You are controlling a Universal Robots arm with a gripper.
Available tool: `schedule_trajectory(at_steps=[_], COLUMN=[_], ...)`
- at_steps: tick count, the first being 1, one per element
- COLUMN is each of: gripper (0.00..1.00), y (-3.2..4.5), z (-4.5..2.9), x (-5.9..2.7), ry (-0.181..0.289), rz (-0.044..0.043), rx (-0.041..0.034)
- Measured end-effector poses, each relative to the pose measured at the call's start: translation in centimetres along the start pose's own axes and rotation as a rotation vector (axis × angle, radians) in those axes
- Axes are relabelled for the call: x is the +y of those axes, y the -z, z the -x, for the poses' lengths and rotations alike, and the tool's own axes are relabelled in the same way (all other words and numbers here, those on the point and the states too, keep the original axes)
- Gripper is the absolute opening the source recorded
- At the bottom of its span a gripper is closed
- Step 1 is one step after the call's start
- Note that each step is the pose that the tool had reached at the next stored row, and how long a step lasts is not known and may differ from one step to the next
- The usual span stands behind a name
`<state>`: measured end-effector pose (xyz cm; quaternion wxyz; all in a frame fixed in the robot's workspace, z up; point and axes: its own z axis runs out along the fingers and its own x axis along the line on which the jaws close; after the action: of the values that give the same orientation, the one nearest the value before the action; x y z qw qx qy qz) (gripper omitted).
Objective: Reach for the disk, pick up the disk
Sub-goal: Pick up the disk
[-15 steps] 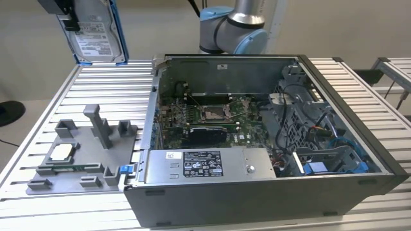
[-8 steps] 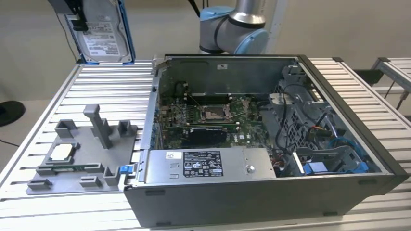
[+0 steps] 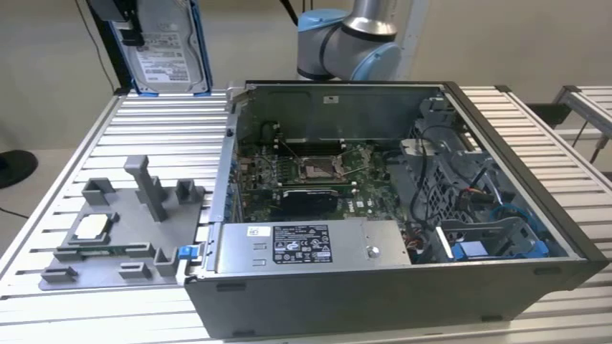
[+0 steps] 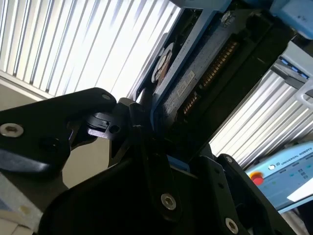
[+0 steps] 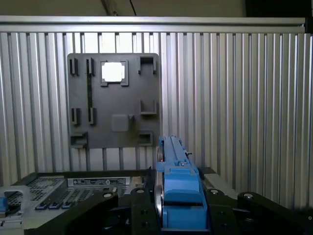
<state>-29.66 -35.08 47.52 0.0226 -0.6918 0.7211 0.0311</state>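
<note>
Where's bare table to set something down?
Bare slats of the table lie between the grey fixture plate and the far edge, under the disk held aloft, and along the exterior view's right of the open computer case. Inside the case is crowded.

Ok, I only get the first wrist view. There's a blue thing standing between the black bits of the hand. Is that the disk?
Observer: Yes. The exterior view shows the disk from the side, with a silver face and a white label.
Operator: Is it flat or standing up?
Observer: In the exterior view it is standing on edge, to that view's left of the open computer case.
Operator: What's on its back?
Observer: The second wrist view shows a circuit board there, with a row of coppery contacts.
</note>
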Motion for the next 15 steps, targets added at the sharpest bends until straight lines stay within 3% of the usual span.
schedule_trajectory(at_steps=[15], gripper=[0.00], y=[0.03], z=[0.13], x=[-2.99], ry=[0.000], rz=[0.0007], rx=[0.0000])
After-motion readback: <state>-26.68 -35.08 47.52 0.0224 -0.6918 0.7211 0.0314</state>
